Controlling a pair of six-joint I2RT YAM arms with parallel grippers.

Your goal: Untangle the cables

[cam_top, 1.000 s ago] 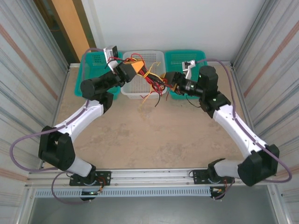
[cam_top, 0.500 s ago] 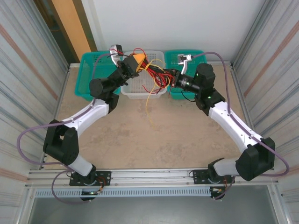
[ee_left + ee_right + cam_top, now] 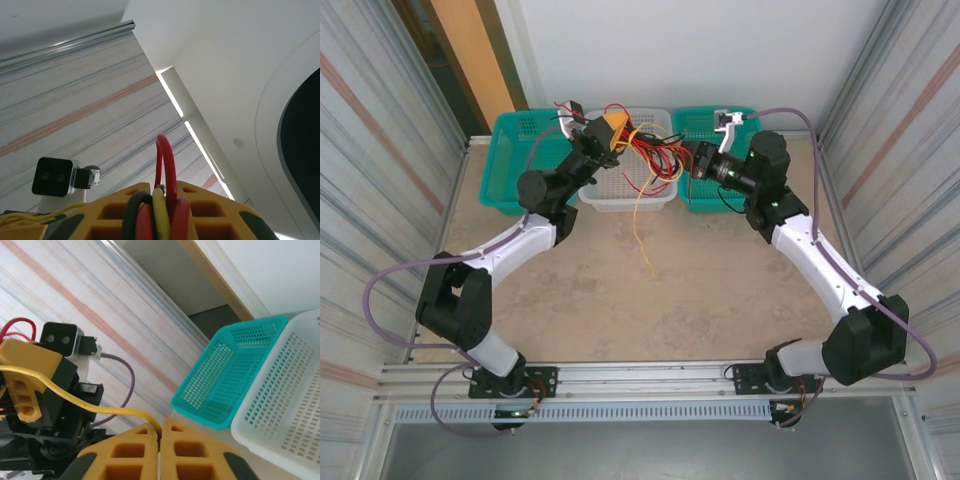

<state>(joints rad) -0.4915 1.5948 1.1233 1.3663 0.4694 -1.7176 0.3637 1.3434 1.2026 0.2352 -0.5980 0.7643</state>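
Beige mottled tabletop (image 3: pixel 650 300) between striped ribbed walls (image 3: pixel 380 150): above its far edge your left gripper (image 3: pixel 618 128) clamps the tangled red, black and yellow thin cables (image 3: pixel 645 150), and your right gripper (image 3: pixel 686 158) is pinched tight on one yellow strand (image 3: pixel 120 411).

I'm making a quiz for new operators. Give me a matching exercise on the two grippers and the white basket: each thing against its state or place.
1 left gripper
2 right gripper
3 white basket

A between two teal baskets
B shut on one yellow cable
C shut on a bundle of cables

Pairs: 1-C, 2-B, 3-A
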